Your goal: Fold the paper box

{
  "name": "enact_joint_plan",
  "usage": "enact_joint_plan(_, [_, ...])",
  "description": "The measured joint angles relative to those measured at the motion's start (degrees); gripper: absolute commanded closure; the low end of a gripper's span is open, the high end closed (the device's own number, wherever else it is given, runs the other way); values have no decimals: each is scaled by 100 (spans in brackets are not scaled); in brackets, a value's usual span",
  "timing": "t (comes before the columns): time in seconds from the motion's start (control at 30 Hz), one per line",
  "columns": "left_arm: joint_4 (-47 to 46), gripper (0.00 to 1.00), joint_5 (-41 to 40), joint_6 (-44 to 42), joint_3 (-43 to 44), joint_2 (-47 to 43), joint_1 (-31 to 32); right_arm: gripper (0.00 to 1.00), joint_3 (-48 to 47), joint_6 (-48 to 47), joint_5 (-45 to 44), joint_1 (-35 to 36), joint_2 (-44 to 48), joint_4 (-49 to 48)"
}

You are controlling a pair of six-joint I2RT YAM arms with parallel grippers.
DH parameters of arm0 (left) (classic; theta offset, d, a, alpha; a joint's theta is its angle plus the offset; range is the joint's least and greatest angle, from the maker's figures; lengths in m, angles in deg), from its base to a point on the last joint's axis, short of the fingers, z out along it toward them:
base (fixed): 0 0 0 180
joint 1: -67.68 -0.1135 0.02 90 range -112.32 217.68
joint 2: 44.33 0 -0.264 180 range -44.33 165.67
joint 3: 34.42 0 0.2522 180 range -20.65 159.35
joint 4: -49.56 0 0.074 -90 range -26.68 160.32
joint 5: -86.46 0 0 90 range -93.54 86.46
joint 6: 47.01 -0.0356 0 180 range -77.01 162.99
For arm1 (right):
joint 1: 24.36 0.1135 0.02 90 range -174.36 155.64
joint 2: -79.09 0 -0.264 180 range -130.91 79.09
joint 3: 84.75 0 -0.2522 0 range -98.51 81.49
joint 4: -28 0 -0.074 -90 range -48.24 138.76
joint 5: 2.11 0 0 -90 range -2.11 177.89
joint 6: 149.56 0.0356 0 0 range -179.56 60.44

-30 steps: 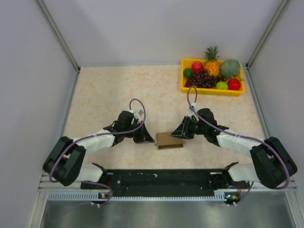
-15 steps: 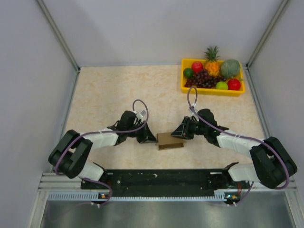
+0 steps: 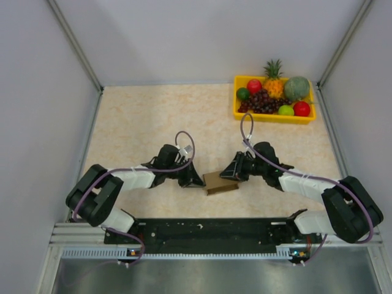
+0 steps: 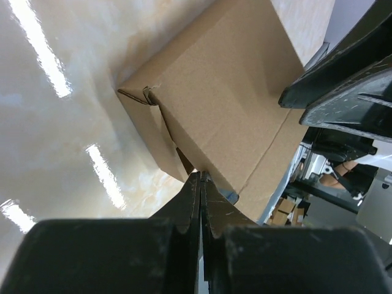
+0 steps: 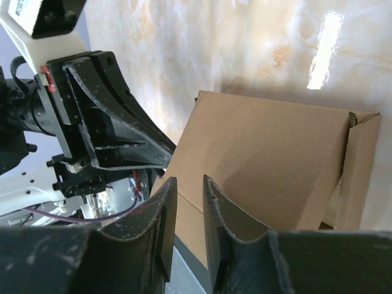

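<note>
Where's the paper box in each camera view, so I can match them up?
Top external: the paper box sits at lower centre, toward the near edge.
Left wrist: it fills the upper middle.
Right wrist: it spans centre and right.
Shared landmark: the marbled beige table, under the box in all three views.

paper box is matt brown cardboard; table glossy, smooth; tray yellow plastic
</note>
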Motion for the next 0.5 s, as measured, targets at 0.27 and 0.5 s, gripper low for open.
enact_joint_plan(0.27, [-142,100,142,61,0,330,157,77,55,79,-63,94,-4,-101])
enact_joint_plan(0.5, [-562,100,199,273,0,452,179,78,251,197,-162,214,-4,-273])
